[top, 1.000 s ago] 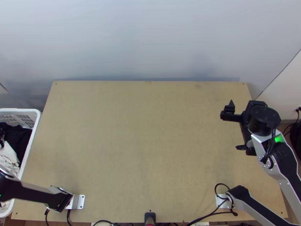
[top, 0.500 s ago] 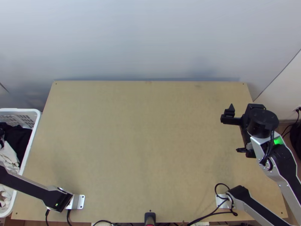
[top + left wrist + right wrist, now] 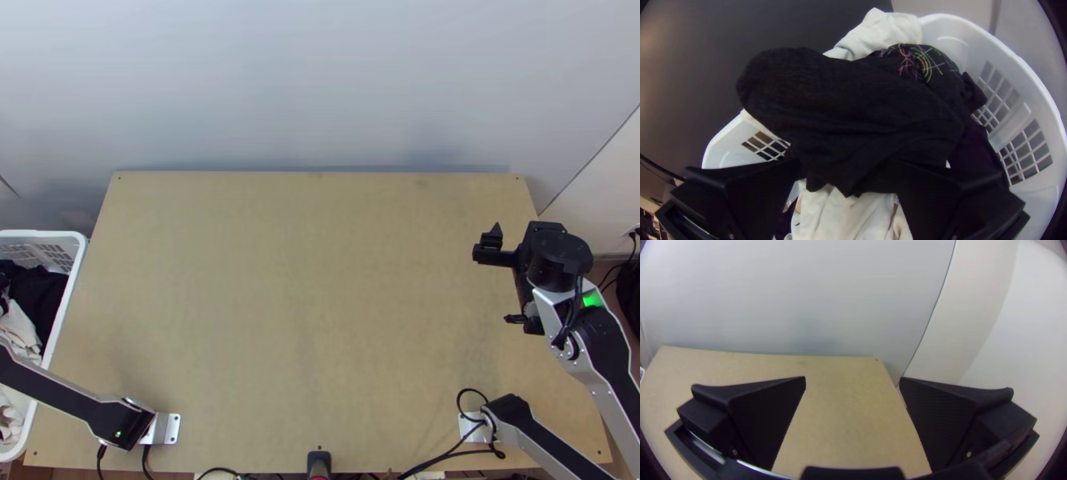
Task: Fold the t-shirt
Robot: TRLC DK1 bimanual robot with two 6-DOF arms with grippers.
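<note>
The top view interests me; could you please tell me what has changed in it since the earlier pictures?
The left arm has swung up the picture, uncovering more light cloth in the basket. The right gripper has shifted slightly down the picture. The basket and the black cloth stayed put.

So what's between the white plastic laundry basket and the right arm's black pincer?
Only the light wooden tabletop spans that stretch, seen in the top view.

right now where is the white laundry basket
In the top view, the white basket is at the left edge, beside the left side of the wooden table, with the left arm extending over it.
</note>
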